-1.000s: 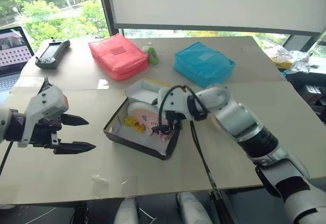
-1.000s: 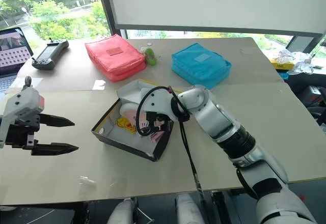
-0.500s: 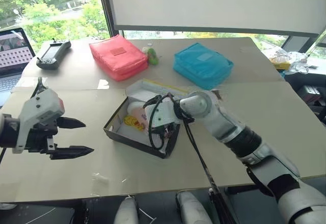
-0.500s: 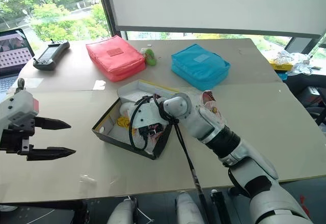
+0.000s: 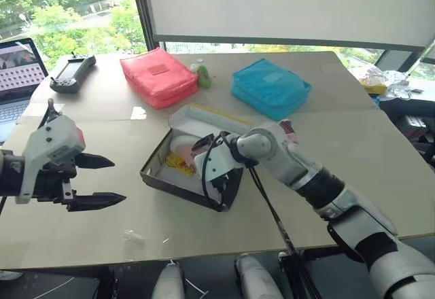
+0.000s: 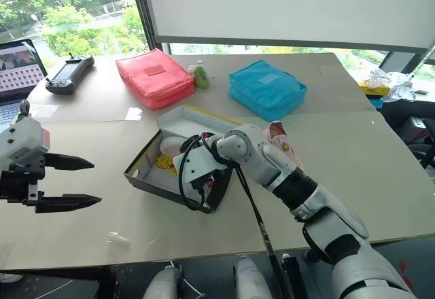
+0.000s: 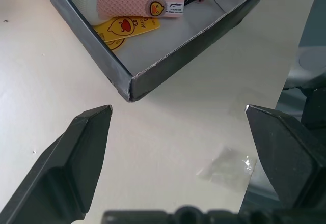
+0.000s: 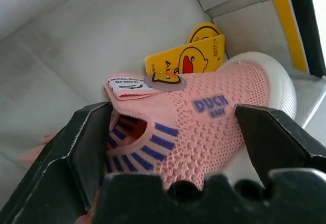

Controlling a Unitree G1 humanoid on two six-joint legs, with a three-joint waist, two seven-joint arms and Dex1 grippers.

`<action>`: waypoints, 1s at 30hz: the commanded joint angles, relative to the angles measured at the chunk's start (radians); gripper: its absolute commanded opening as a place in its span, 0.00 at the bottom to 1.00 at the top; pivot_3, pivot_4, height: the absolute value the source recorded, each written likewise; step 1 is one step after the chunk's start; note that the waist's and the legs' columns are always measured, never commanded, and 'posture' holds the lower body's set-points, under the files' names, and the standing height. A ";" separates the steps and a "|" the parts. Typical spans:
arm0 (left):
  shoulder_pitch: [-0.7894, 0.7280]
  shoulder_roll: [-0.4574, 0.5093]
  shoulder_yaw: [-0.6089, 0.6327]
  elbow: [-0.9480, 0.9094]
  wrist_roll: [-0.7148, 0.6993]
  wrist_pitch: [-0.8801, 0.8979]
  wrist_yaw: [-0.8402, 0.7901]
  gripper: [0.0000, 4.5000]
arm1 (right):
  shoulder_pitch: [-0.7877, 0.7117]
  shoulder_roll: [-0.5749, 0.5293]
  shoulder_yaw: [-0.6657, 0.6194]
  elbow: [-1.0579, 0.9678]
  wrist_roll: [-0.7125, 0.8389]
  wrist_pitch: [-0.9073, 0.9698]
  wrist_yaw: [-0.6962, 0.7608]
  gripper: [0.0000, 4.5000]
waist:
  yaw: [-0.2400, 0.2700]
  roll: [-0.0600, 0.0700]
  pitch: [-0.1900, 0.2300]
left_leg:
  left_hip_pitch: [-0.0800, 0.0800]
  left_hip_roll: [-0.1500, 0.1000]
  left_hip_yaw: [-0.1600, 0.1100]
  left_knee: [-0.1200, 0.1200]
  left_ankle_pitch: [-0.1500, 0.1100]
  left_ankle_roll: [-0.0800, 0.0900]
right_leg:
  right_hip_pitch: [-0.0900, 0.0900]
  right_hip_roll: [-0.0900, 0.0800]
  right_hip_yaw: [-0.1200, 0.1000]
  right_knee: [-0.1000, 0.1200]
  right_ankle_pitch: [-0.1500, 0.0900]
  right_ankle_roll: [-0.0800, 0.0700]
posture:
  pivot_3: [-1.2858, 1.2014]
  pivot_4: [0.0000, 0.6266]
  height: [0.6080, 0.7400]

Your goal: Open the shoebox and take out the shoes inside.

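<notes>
We have the right claw point(image 8: 170, 132) spread wide around a pink shoe point(image 8: 204, 127) inside the open shoebox point(image 5: 160, 177) on the desk point(image 5: 204, 238). Closing off-centre could pinch only knit and drop it. Our left claw point(image 5: 102, 179) hangs spread, empty.

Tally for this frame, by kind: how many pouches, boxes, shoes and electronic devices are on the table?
Fabric pouches: 2 (red, blue)
Shoebox: 1
Pink shoes: 2 (one in the box, one outside it)
Handheld controller: 1
Laptop: 1
Total: 7
</notes>
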 commanded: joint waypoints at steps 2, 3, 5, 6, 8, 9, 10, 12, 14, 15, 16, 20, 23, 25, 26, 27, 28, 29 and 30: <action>-0.023 0.011 -0.004 0.012 -0.001 -0.013 0.006 1.00 | -0.005 0.033 -0.011 0.063 -0.044 -0.048 -0.052 0.99 | -0.001 -0.002 -0.001 | 0.001 0.000 0.000 0.000 0.001 0.000 | 0.001 0.000 0.000 0.000 0.001 0.000 | 0.52 0.24 1.00; -0.024 0.011 -0.006 0.015 0.000 -0.014 0.006 1.00 | -0.006 0.043 -0.018 0.070 -0.044 -0.051 -0.059 0.94 | -0.001 -0.003 -0.002 | 0.002 0.000 0.000 0.000 0.001 0.000 | 0.002 0.000 0.000 0.000 0.001 -0.001 | 0.52 0.24 1.00; -0.023 0.011 -0.004 0.016 0.002 -0.014 0.005 1.00 | -0.004 0.057 -0.029 0.067 -0.039 -0.049 -0.059 0.84 | -0.003 -0.003 -0.002 | 0.003 0.000 0.000 0.000 0.001 0.000 | 0.003 0.000 0.000 0.000 0.001 -0.001 | 0.52 0.24 1.00; -0.023 0.011 -0.005 0.016 0.002 -0.014 0.005 1.00 | -0.003 0.062 -0.032 0.065 -0.037 -0.050 -0.059 0.75 | -0.004 -0.003 -0.002 | 0.004 0.000 0.000 0.000 0.001 0.000 | 0.003 0.000 0.000 0.000 0.001 -0.001 | 0.52 0.24 1.00; -0.024 0.011 -0.003 0.014 0.001 -0.013 0.005 1.00 | 0.000 0.068 -0.038 0.057 -0.032 -0.048 -0.059 0.60 | -0.005 -0.003 -0.002 | 0.004 0.000 0.000 0.000 0.001 0.000 | 0.003 0.000 0.000 0.000 0.001 -0.002 | 0.52 0.24 1.00; -0.024 0.010 -0.002 0.013 0.001 -0.013 0.005 1.00 | 0.001 0.070 -0.040 0.052 -0.032 -0.048 -0.058 0.53 | -0.008 -0.003 -0.002 | 0.004 0.000 0.000 0.000 0.001 0.000 | 0.003 0.000 0.000 0.001 0.001 -0.002 | 0.52 0.24 1.00; -0.027 0.008 -0.002 0.013 0.002 -0.016 0.009 1.00 | 0.003 0.073 -0.043 0.048 -0.030 -0.049 -0.061 0.45 | -0.011 -0.003 -0.002 | 0.004 0.000 0.000 0.000 0.001 0.000 | 0.003 0.000 0.000 0.001 0.002 -0.002 | 0.52 0.24 1.00; -0.033 0.005 -0.002 0.011 0.001 -0.017 0.017 1.00 | 0.006 0.075 -0.046 0.040 -0.030 -0.050 -0.064 0.30 | -0.015 -0.003 -0.002 | 0.004 0.000 0.000 -0.001 0.001 0.000 | 0.002 0.000 0.000 0.001 0.002 -0.002 | 0.52 0.24 1.00; -0.034 0.005 -0.003 0.007 0.000 -0.016 0.019 1.00 | 0.008 0.076 -0.049 0.036 -0.030 -0.050 -0.064 0.15 | -0.021 -0.003 -0.002 | 0.004 0.000 0.000 -0.001 0.002 0.000 | 0.002 0.000 0.000 0.001 0.001 -0.002 | 0.52 0.24 1.00; -0.035 0.004 -0.002 0.004 -0.002 -0.014 0.020 1.00 | 0.010 0.077 -0.052 0.031 -0.030 -0.049 -0.064 0.05 | -0.023 -0.003 -0.002 | 0.003 0.000 0.000 -0.001 0.002 0.000 | 0.002 0.000 0.000 0.000 0.001 -0.002 | 0.52 0.24 1.00; -0.037 0.004 -0.003 0.002 -0.004 -0.012 0.022 1.00 | 0.011 0.078 -0.054 0.028 -0.030 -0.048 -0.065 0.03 | -0.024 -0.003 -0.002 | 0.003 0.000 0.000 -0.001 0.002 0.000 | 0.002 0.000 0.000 0.000 0.001 -0.001 | 0.52 0.24 1.00; -0.049 0.005 -0.015 0.002 -0.009 -0.015 0.029 1.00 | 0.009 0.097 -0.071 0.026 -0.035 -0.044 -0.096 0.03 | -0.025 -0.003 -0.002 | 0.003 0.000 0.000 -0.004 0.002 0.000 | 0.001 0.000 0.000 0.000 0.001 -0.001 | 0.52 0.24 1.00; -0.056 0.007 -0.026 0.010 -0.009 -0.020 0.033 1.00 | 0.008 0.105 -0.084 0.033 -0.024 -0.047 -0.110 0.03 | -0.025 -0.003 -0.002 | 0.003 0.000 0.000 -0.005 0.002 0.000 | 0.000 0.000 0.000 0.000 0.001 -0.001 | 0.52 0.24 1.00; -0.060 0.009 -0.034 0.014 -0.009 -0.023 0.035 1.00 | 0.007 0.113 -0.108 0.026 0.007 -0.031 -0.102 0.03 | -0.025 -0.003 -0.002 | 0.003 0.000 0.000 -0.005 0.002 0.000 | 0.000 0.000 0.000 0.000 0.001 -0.001 | 0.52 0.24 1.00; -0.062 0.009 -0.037 0.015 -0.009 -0.023 0.036 1.00 | 0.006 0.115 -0.118 0.022 0.018 -0.023 -0.097 0.03 | -0.025 -0.003 -0.002 | 0.003 0.000 0.000 -0.005 0.002 0.000 | 0.000 0.000 0.000 0.000 0.001 -0.001 | 0.52 0.24 1.00; -0.064 0.010 -0.040 0.016 -0.009 -0.024 0.036 1.00 | 0.006 0.122 -0.137 0.014 0.041 -0.003 -0.087 0.03 | -0.025 -0.003 -0.002 | 0.003 0.000 0.000 -0.005 0.002 0.000 | 0.000 0.000 0.000 0.000 0.001 -0.001 | 0.52 0.24 1.00; -0.065 0.010 -0.042 0.017 -0.010 -0.023 0.037 1.00 | 0.001 0.120 -0.148 0.007 0.044 -0.005 -0.090 0.03 | -0.025 -0.003 -0.002 | 0.003 0.000 0.000 -0.005 0.002 0.000 | 0.000 0.000 0.000 0.000 0.001 -0.001 | 0.52 0.24 1.00; -0.067 0.011 -0.046 0.019 -0.009 -0.026 0.037 1.00 | -0.006 0.117 -0.156 -0.001 0.046 -0.005 -0.090 0.03 | -0.025 -0.003 -0.002 | 0.003 0.000 0.000 -0.005 0.002 0.000 | 0.000 0.000 0.000 0.000 0.001 -0.001 | 0.52 0.24 1.00; -0.068 0.011 -0.049 0.021 -0.008 -0.027 0.038 1.00 | -0.011 0.115 -0.161 -0.007 0.046 -0.007 -0.090 0.03 | -0.025 -0.003 -0.002 | 0.002 0.000 0.000 -0.005 0.002 0.000 | 0.000 0.000 0.000 0.000 0.001 -0.001 | 0.52 0.24 1.00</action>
